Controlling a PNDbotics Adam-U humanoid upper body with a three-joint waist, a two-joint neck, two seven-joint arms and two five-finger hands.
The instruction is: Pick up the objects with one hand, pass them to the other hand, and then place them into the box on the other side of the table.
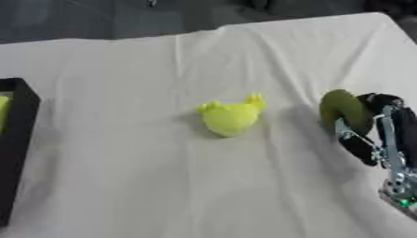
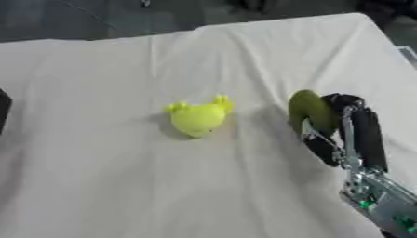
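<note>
A yellow-green soft toy (image 1: pixel 231 117) with small lobes on top lies on the white cloth near the middle of the table. To its right, my right hand (image 2: pixel 352 130) has its fingers and thumb curled round an olive-green rounded object (image 2: pixel 312 110), at or just above the cloth. A black box (image 1: pixel 16 139) stands at the left edge, with something yellow-green (image 1: pixel 3 111) showing inside it. My left hand shows in neither view.
A white cloth (image 1: pixel 163 186) with long creases covers the table. The table's far edge runs along the top, with dark floor beyond it. Open cloth lies between the toy and the box.
</note>
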